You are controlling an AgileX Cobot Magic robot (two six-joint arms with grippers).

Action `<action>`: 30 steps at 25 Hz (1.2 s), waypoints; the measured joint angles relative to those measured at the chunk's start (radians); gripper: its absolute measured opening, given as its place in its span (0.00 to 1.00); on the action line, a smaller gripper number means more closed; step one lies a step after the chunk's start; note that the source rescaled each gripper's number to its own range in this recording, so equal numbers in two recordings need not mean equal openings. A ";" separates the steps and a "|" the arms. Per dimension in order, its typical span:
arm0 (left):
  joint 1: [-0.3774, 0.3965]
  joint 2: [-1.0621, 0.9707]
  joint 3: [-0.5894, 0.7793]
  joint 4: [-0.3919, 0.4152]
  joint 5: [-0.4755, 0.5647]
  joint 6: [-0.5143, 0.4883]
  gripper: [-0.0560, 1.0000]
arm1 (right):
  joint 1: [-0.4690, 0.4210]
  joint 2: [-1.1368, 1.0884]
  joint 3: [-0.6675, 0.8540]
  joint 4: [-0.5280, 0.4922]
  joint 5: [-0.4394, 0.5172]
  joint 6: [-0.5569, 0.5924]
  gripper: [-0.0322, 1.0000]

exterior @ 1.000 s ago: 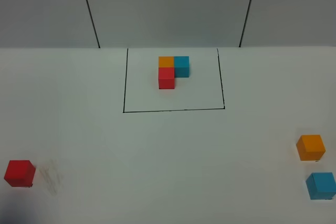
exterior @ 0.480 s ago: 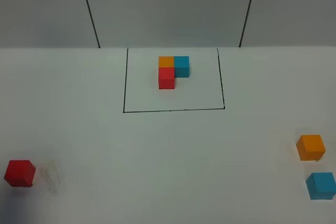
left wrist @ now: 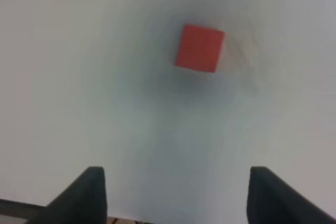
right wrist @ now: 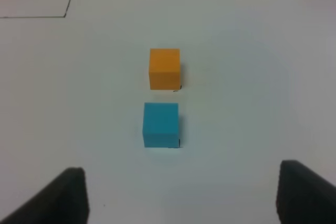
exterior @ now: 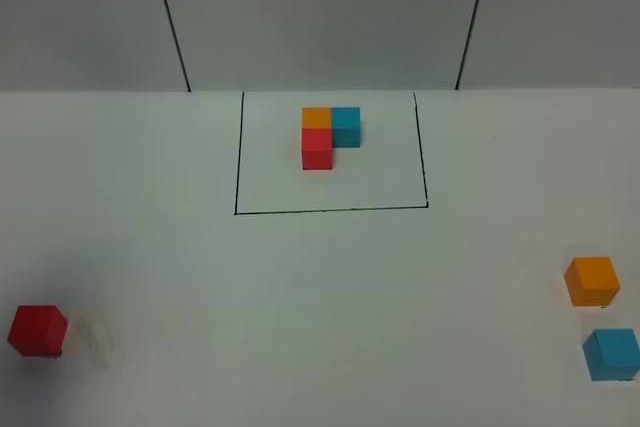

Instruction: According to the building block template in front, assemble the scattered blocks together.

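White counter (exterior: 320, 297) carries the template (exterior: 328, 139), a black-lined rectangle at the far middle. Inside it three cubes touch in an L: orange at the back, blue on its right, red in front of the orange.

Set against the template, the red block (exterior: 38, 331) lies well off to the left and much nearer the camera, alone. The orange block (exterior: 592, 281) and blue block (exterior: 612, 354) lie well off to the template's right, also on the near side. They sit close together with a narrow gap between them, the orange one nearer the template.

Neither arm shows in the high view. From the left wrist, the left pincer (left wrist: 176, 174) has its dark fingers wide apart with nothing between them, and the red block (left wrist: 199, 48) lies ahead, well clear. The right pincer (right wrist: 182, 169) is likewise spread and empty; the blue block (right wrist: 161, 124) lies ahead of it and the orange block (right wrist: 165, 68) just beyond, with a corner of the template's line farther off.
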 joint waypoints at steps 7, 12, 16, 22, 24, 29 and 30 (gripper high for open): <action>0.000 0.089 0.002 -0.031 -0.066 0.015 0.46 | 0.000 0.000 0.000 0.000 0.000 0.000 0.54; 0.000 0.123 0.054 -0.027 -0.153 0.010 0.46 | 0.000 0.000 0.000 0.000 0.000 0.000 0.54; 0.000 0.163 0.119 -0.021 -0.238 0.010 0.46 | 0.000 0.000 0.000 0.000 0.000 0.000 0.54; 0.000 0.198 0.237 -0.002 -0.406 0.010 0.46 | 0.000 0.000 0.000 0.000 0.000 0.000 0.54; 0.000 0.202 0.275 0.018 -0.459 0.010 0.46 | 0.000 0.000 0.000 0.000 0.000 0.000 0.54; 0.000 0.205 0.363 0.051 -0.592 -0.003 0.46 | 0.000 0.000 0.000 0.000 0.000 0.000 0.54; 0.000 0.205 0.378 0.052 -0.616 -0.007 0.46 | 0.000 0.000 0.000 0.000 0.000 0.000 0.54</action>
